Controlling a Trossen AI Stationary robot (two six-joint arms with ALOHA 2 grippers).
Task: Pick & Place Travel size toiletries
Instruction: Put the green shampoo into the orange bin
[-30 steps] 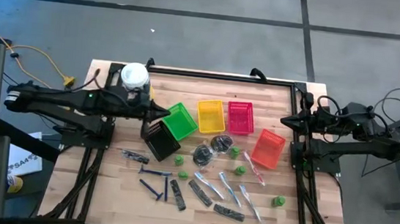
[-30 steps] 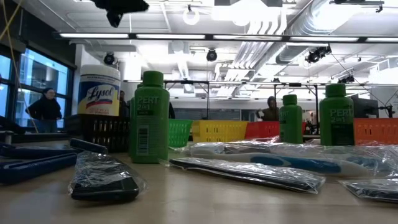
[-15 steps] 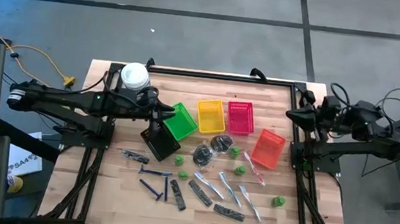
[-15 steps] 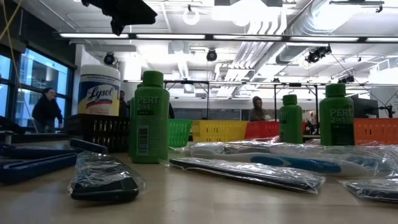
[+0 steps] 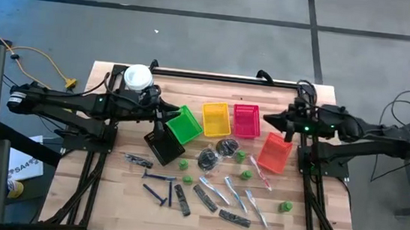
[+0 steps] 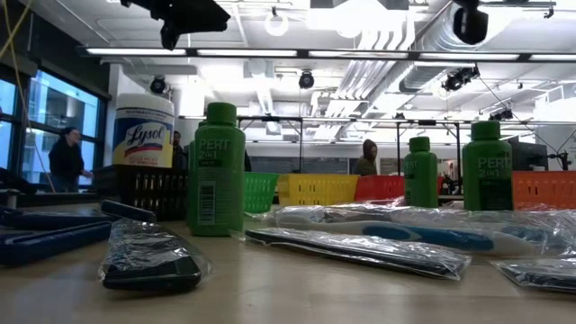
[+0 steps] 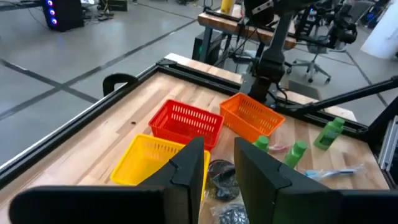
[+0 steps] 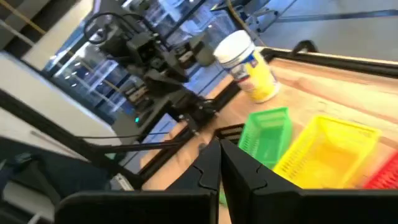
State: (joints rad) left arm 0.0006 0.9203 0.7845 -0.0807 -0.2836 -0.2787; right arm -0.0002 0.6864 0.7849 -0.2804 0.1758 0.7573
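Observation:
The toiletries lie loose on the near half of the table: green bottles (image 5: 183, 164) (image 6: 216, 169), dark blue razors (image 5: 157, 193), dark flat strips (image 5: 182, 200), clear-white packets (image 5: 233, 188) (image 6: 405, 230) and bagged dark round pieces (image 5: 208, 158). My left gripper (image 5: 173, 114) (image 7: 219, 165) hangs open in the air beside the green basket (image 5: 185, 124), touching nothing. My right gripper (image 5: 268, 121) (image 8: 221, 163) is shut and hovers between the pink basket (image 5: 246, 120) and the orange basket (image 5: 274, 152), holding nothing.
A black basket (image 5: 163, 143) and a yellow basket (image 5: 216, 119) stand in the row with the others. The white tub with a yellow label (image 5: 138, 78) (image 6: 143, 130) sits at the far left corner. A black frame rail (image 5: 224, 77) borders the table. People move in the room behind.
My right gripper has swung from the table's right edge toward the left, out over the orange and pink baskets. My left gripper has shifted slightly near the green basket. None of the toiletries has moved.

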